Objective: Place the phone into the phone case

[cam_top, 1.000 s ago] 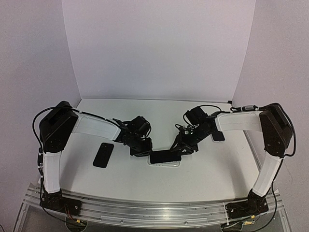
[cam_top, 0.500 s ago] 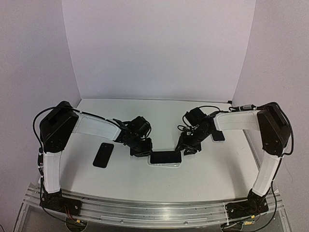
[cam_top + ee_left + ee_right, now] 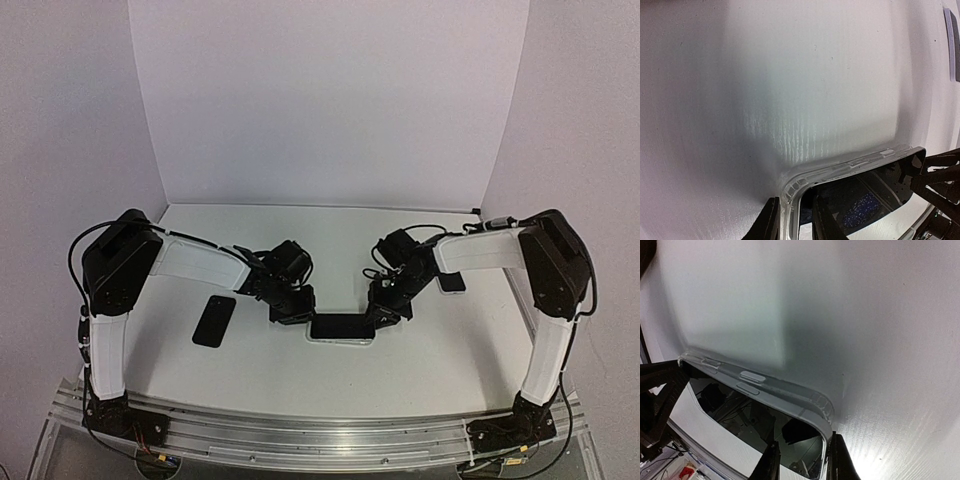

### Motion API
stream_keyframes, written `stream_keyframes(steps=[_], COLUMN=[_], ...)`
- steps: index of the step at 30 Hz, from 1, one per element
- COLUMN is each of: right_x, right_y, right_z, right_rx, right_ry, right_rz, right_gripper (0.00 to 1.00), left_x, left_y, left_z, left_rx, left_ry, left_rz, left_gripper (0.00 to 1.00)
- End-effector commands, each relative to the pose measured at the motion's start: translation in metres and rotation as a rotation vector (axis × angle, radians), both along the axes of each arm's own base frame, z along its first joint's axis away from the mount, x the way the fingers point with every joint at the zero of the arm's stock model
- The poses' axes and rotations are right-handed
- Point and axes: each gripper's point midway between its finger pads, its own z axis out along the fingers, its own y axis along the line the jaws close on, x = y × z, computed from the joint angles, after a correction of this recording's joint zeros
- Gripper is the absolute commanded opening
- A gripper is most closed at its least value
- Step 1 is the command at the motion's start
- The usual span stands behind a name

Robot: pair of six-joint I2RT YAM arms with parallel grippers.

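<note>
A black-screened rectangular phone [image 3: 342,325] is seen lying flat in a clear soft plastic phone case [image 3: 340,341] at the middle of the white counter [image 3: 330,240], its long side running from 9 o'clock to 3 o'clock in the top view. Whether the phone is fully seated in the case cannot be told.

The left jaws are set on the 9 o'clock end of the case. In the left wrist view the case's rounded corner rim stands between the two parted black fingers [image 3: 771,222], one outside the rim and one over the glass, so the case is not grasped there.

The right jaws are set on the 3 o'clock end. In the right wrist view the fingers [image 3: 840,460] are placed astride the corner, the outer one touching the rim and the inner one over the screen. Whether this pair is clenched on the case cannot be told.

Two moulded side buttons [image 3: 751,376] are shown on the case's long wall.

A blue speckled patch [image 3: 861,207] is reflected in the glass, and it cannot be told whether any lettering is printed there.

A second black flat phone-shaped slab [image 3: 213,320] is laid on the counter at 9 o'clock from the case, well apart. A dark flat item [image 3: 452,282] is laid at 2 o'clock, beside the right arm.
</note>
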Motion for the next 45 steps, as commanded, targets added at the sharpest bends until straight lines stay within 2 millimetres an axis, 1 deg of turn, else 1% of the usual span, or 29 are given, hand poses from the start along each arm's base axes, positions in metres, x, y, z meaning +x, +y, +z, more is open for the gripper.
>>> stream_keyframes(steps=[1,3,6,11,17,23,25,27,31,38,42,45], right_x=[-0.002,-0.002,-0.001,0.0,-0.002,-0.011,-0.01,-0.012,-0.02,-0.046,-0.072,-0.093], right_y=[0.026,0.025,0.026,0.036,0.052,0.071,0.078,0.08,0.069,0.04,0.015,-0.01], right_z=[0.013,0.011,0.011,0.014,0.011,-0.005,-0.007,-0.013,-0.031,-0.074,-0.096,-0.118], right_rx=[0.063,0.049,0.041,0.048,0.045,0.025,0.003,-0.023,-0.092,-0.199,-0.264,-0.333], right_ry=[-0.004,-0.011,-0.015,-0.025,-0.027,-0.005,-0.033,-0.045,-0.041,0.037,0.081,0.127], right_rz=[0.027,0.022,0.014,0.024,0.038,0.068,0.078,0.083,0.07,0.079,0.142,0.181], right_gripper=[0.17,0.13,0.12,0.11,0.12,0.11,0.1,0.1,0.05,0.05,0.05,0.05], left_x=[-0.028,-0.031,-0.037,-0.047,-0.06,-0.064,-0.065,-0.065,-0.065,-0.065,-0.066,-0.066], left_y=[0.009,0.004,0.0,-0.007,-0.018,-0.021,-0.019,-0.015,-0.003,0.015,0.029,0.038], left_z=[-0.031,-0.027,-0.023,-0.019,-0.019,-0.019,-0.022,-0.028,-0.038,-0.055,-0.063,-0.067], left_rx=[0.051,0.024,0.0,-0.04,-0.091,-0.103,-0.088,-0.056,0.012,0.124,0.191,0.229], left_ry=[0.096,0.1,0.108,0.126,0.157,0.161,0.166,0.172,0.171,0.175,0.174,0.174], left_rz=[-0.045,-0.058,-0.076,-0.115,-0.166,-0.178,-0.176,-0.165,-0.145,-0.133,-0.112,-0.098], left_gripper=[0.22,0.22,0.22,0.24,0.25,0.24,0.24,0.24,0.24,0.24,0.24,0.24])
